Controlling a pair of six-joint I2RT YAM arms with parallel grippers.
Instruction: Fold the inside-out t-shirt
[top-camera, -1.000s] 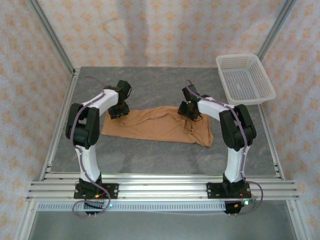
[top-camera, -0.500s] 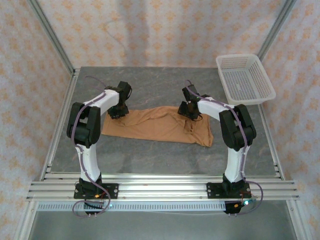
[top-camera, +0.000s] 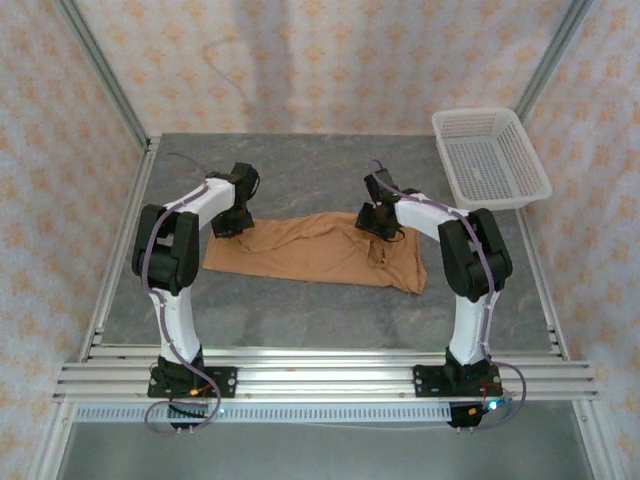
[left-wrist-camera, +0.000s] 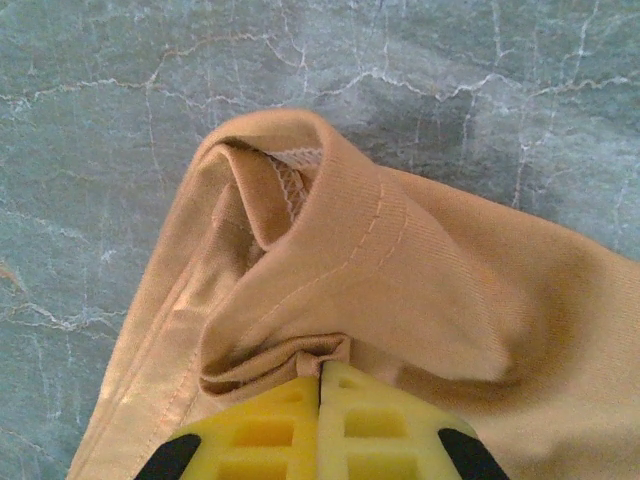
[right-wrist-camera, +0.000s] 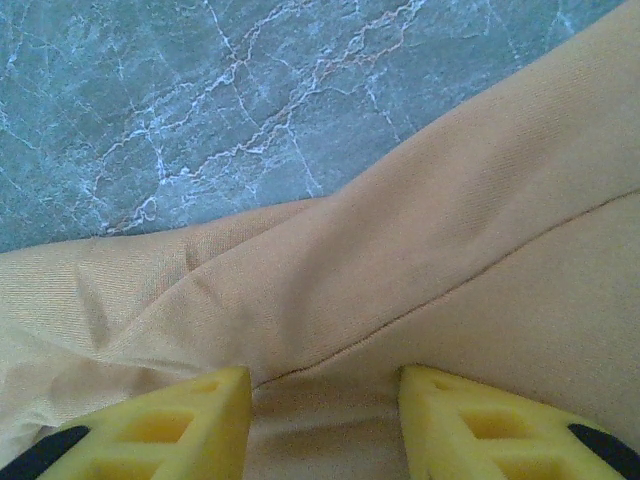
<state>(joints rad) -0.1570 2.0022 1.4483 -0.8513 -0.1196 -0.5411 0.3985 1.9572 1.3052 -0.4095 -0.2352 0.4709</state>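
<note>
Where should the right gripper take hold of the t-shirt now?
Pinch the seamed ridge of the t-shirt near its far edge, coming straight down: that ridge lies between the right gripper's open fingers. The left gripper is shut on its corner fold.

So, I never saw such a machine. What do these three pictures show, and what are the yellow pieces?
Two robot arms are bolted to a table. The wide picture comes from a camera above and behind them; the close pictures come from cameras on their wrists, and the yellow pieces are gripper fingers. A tan t-shirt lies on the table, a white basket at its far right corner. The left gripper is shut, pinching a fold of the t-shirt. The right gripper is open, its fingers apart over the cloth.
</note>
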